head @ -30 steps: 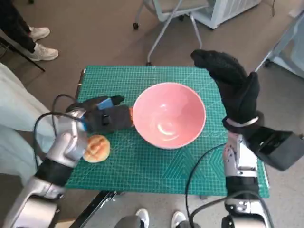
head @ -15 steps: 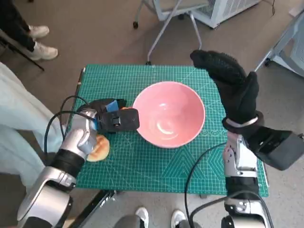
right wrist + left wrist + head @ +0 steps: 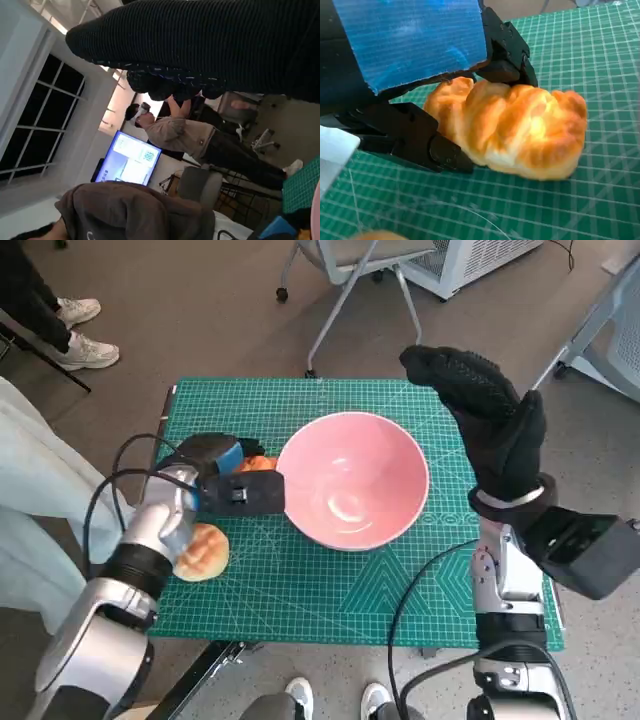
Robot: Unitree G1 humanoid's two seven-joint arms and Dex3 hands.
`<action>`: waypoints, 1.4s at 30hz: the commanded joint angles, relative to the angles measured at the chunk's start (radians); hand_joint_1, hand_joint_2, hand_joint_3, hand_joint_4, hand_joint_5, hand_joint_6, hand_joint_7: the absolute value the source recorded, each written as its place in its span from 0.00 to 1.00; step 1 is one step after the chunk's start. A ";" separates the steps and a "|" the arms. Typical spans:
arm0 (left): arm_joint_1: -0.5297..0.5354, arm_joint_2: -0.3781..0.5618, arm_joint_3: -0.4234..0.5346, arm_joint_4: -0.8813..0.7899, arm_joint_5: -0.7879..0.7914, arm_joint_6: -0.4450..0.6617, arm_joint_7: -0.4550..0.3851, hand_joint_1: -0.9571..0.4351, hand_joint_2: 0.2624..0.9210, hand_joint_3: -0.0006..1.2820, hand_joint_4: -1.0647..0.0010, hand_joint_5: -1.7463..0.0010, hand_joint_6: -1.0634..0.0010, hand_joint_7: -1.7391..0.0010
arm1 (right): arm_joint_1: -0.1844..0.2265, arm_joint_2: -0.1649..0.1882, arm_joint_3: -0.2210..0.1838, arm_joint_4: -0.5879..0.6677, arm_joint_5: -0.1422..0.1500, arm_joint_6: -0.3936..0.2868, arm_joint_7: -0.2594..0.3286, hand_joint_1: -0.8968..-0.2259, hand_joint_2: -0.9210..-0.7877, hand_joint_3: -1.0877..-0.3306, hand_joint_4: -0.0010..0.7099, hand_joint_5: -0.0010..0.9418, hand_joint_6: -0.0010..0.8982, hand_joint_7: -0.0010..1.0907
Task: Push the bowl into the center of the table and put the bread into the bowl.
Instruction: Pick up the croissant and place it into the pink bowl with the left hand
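The pink bowl [image 3: 350, 480] stands upright near the middle of the green mat [image 3: 330, 600]. Just left of its rim lies a golden croissant-shaped bread [image 3: 258, 464] [image 3: 520, 127], resting on the mat. My left hand [image 3: 232, 485] [image 3: 410, 45] holds it, with black fingers [image 3: 507, 55] pressed on both sides of it. A round bun [image 3: 203, 552] lies closer to me, beside my left forearm. My right hand [image 3: 490, 420] [image 3: 210, 45] hangs raised over the mat's right side, holding nothing, clear of the bowl.
A chair base [image 3: 340, 280] stands beyond the table. A person's shoes [image 3: 85, 335] and a pale trouser leg [image 3: 40, 500] are at the left, and feet [image 3: 300, 695] at the near edge. The right wrist view shows a person [image 3: 175, 132] and a monitor [image 3: 130, 160].
My left hand slid toward the bowl and its fingers came in around the croissant. The bowl, the bun and my right hand stayed in place.
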 commanded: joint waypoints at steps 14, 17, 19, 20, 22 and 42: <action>0.119 0.215 0.280 -0.514 -0.102 0.138 -0.012 0.69 0.98 0.03 0.33 0.30 0.30 0.45 | 0.027 0.001 0.000 0.004 0.016 0.022 0.012 0.30 0.00 0.44 0.27 0.01 0.00 0.57; 0.164 0.223 0.343 -0.688 -0.107 0.179 -0.011 0.69 0.97 0.03 0.31 0.33 0.32 0.43 | 0.024 0.002 0.000 0.009 0.017 0.022 0.015 0.30 0.00 0.44 0.27 0.01 0.00 0.57; 0.187 0.219 0.378 -0.774 -0.121 0.187 -0.008 0.69 0.98 0.02 0.30 0.35 0.33 0.40 | 0.023 0.002 0.000 0.012 0.018 0.022 0.016 0.30 0.00 0.44 0.27 0.01 0.00 0.57; 0.195 0.216 0.390 -0.806 -0.126 0.188 -0.006 0.69 0.98 0.02 0.29 0.37 0.34 0.38 | 0.022 0.002 0.000 0.013 0.018 0.022 0.017 0.30 0.00 0.44 0.27 0.01 0.00 0.57; 0.227 0.205 0.409 -0.954 -0.160 0.131 -0.017 0.69 0.99 0.02 0.27 0.40 0.36 0.35 | 0.021 0.001 -0.001 0.016 0.021 0.021 0.021 0.29 0.00 0.45 0.27 0.01 0.00 0.57; 0.189 0.078 0.224 -1.037 -0.170 -0.016 -0.132 0.69 0.99 0.01 0.22 0.41 0.38 0.37 | 0.028 -0.008 -0.008 0.010 0.034 0.024 0.038 0.28 0.00 0.45 0.27 0.00 0.00 0.57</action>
